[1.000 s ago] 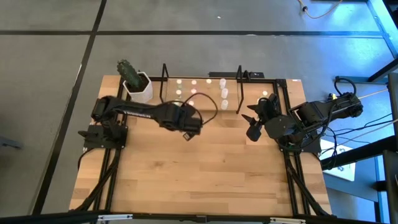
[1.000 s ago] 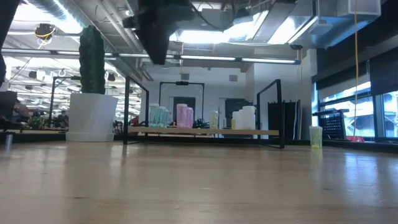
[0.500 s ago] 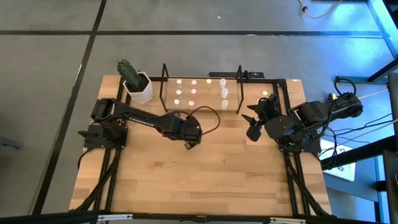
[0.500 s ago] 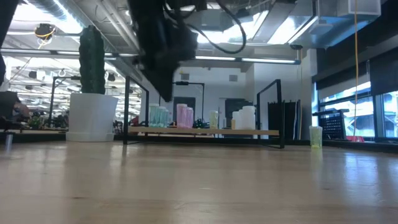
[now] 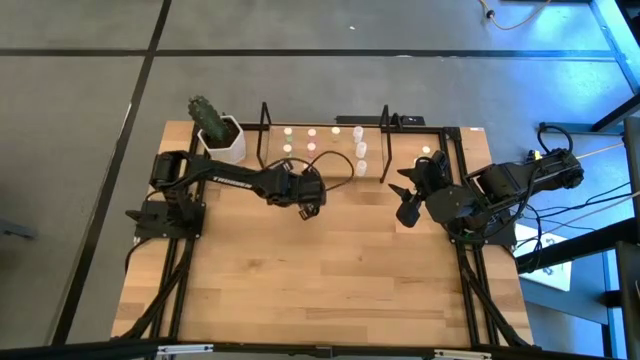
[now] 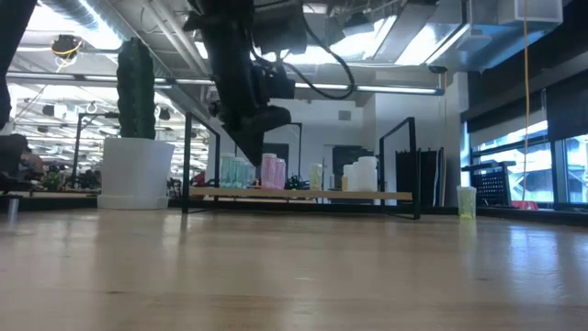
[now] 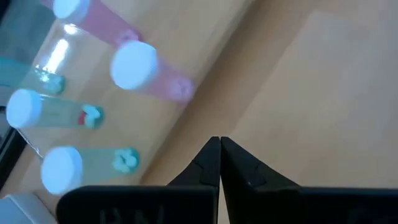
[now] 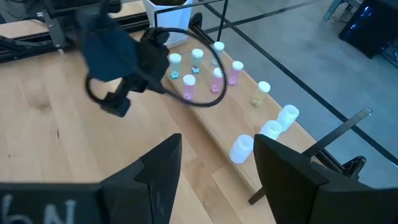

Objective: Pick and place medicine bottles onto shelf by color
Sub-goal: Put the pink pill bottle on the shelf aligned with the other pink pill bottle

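The wire shelf (image 5: 325,150) with a wooden floor (image 6: 303,195) stands at the table's far middle. Bottles stand on it in groups: green (image 6: 234,172), pink (image 6: 273,171), yellow (image 6: 316,176) and white (image 6: 363,174). A pale green bottle (image 6: 467,202) stands on the table right of the shelf. My left gripper (image 5: 310,195) is shut and empty, above the table just in front of the shelf's left half, near the pink (image 7: 134,64) and green (image 7: 61,168) bottles. My right gripper (image 8: 217,149) is open and empty at the table's right side (image 5: 405,195).
A white hexagonal pot with a cactus (image 5: 222,135) stands at the far left, beside the shelf. Black rails (image 5: 465,270) run along both table sides. The near half of the table (image 5: 320,280) is bare wood.
My left gripper has come down toward the table, first a little toward the near edge, then back toward the shelf's front. My right arm has kept still.
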You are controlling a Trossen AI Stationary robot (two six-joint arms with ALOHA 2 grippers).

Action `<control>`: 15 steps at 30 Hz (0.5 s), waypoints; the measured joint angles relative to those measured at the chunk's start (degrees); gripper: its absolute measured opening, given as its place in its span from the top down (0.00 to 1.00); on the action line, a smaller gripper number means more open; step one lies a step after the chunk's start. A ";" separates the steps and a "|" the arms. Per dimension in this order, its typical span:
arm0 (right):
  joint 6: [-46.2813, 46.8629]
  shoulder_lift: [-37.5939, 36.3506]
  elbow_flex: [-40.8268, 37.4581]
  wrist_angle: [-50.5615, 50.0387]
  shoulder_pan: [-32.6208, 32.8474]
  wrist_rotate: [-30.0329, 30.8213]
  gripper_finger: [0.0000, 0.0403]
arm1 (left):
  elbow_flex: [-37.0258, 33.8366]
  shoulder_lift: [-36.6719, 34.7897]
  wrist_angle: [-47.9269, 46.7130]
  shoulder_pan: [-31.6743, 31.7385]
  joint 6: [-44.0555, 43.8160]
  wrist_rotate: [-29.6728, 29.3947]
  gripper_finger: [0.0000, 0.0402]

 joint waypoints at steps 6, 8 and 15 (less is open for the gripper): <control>-0.01 0.00 0.00 -0.04 0.00 0.44 0.50 | 0.00 0.00 2.34 3.23 3.67 3.65 1.00; -0.02 0.00 -0.01 -0.07 -0.02 0.48 0.50 | 0.00 0.00 3.52 3.80 5.06 3.86 1.00; 0.00 0.00 0.01 -0.11 -0.02 2.01 0.50 | 0.00 0.00 4.14 5.51 8.34 5.03 1.00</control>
